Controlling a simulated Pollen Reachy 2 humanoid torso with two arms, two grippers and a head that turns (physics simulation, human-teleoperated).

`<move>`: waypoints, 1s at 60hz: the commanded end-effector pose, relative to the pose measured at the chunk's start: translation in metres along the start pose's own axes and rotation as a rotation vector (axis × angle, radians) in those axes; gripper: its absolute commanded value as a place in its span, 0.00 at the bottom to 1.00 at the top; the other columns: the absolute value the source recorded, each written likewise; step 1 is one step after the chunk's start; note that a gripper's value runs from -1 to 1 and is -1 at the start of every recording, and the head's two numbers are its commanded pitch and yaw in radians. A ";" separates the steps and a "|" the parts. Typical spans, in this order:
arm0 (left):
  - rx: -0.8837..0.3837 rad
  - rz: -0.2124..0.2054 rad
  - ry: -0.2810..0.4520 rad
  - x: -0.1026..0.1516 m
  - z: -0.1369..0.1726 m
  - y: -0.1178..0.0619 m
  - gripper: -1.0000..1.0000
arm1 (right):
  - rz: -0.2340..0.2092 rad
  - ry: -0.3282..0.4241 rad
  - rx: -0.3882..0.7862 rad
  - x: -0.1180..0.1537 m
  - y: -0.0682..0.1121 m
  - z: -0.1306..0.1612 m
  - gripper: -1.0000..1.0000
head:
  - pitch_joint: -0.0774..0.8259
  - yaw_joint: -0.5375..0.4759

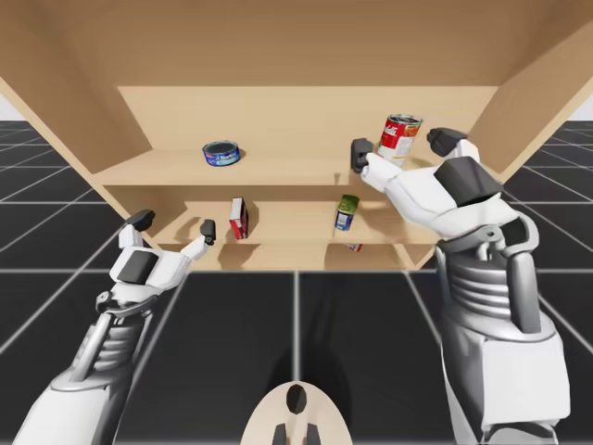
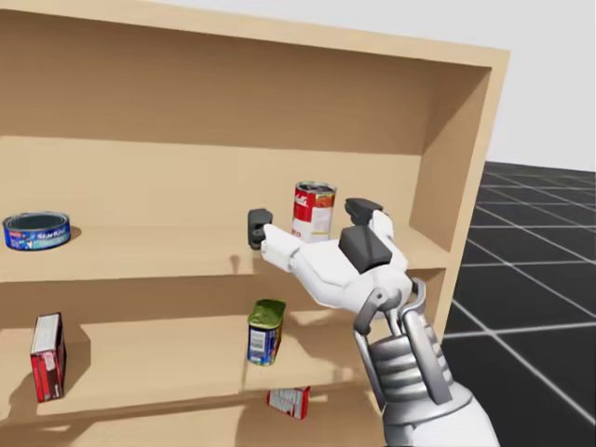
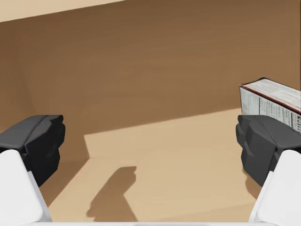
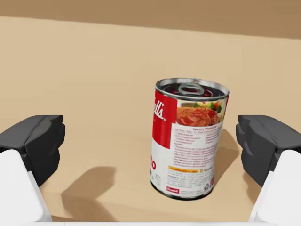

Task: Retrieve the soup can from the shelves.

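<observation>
Approach, not yet grasp: red-and-white soup can (image 4: 188,139) upright on the upper shelf (image 1: 278,169), toward its right end, untouched and unlifted. Right gripper (image 4: 149,146) up at that shelf, fingers spread wide to either side of the can, with clear gaps on both sides in the right wrist view; can ahead of and between them, a little nearer the right finger. Probably not far enough in for a closing pinch, though hard to judge depth from these angles. Left gripper (image 1: 173,224) likewise spread, holding nothing, low at the left end of the middle shelf (image 1: 287,236), near a red-and-white box (image 1: 239,218) and well apart from the can. Done, as things lie: reach and rough alignment. Left to do, as judged: ease forward around the can, pinch its sides, lift clear of the board, draw back out of the shelves without clipping the right wall (image 1: 528,93).
</observation>
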 end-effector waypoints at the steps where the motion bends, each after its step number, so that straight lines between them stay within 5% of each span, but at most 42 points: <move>1: -0.004 0.000 0.004 0.000 0.000 0.000 0.00 | -0.025 0.123 -0.017 -0.004 -0.013 -0.025 0.00 | 0.28 0.26; 29: -0.005 0.002 0.003 0.000 0.000 -0.001 0.00 | 0.011 0.195 0.029 -0.016 -0.025 -0.058 0.01 | 0.29 0.26; 31: -0.005 0.003 0.003 0.000 0.000 -0.001 0.00 | 0.013 0.187 0.019 -0.017 -0.024 -0.058 0.15 | 0.29 0.26; 32: -0.004 0.003 0.003 0.000 0.000 -0.001 0.00 | 0.011 0.186 0.017 -0.017 -0.024 -0.058 0.34 | 0.29 0.26; 33: -0.004 0.003 0.003 0.000 0.000 -0.001 0.00 | 0.011 0.186 0.017 -0.017 -0.024 -0.058 0.34 | 0.29 0.26; 34: -0.004 0.002 0.002 0.000 0.000 -0.001 0.00 | 0.007 0.176 0.009 -0.018 -0.024 -0.057 1.00 | 0.30 0.26; 49: -0.004 0.003 0.002 0.000 0.000 0.000 0.00 | -0.003 0.178 0.007 -0.016 -0.028 -0.052 1.00 | 0.30 0.26; 60: -0.004 0.001 0.003 0.000 0.000 -0.001 0.00 | -0.008 0.115 -0.003 0.010 -0.033 -0.047 1.00 | 0.30 0.26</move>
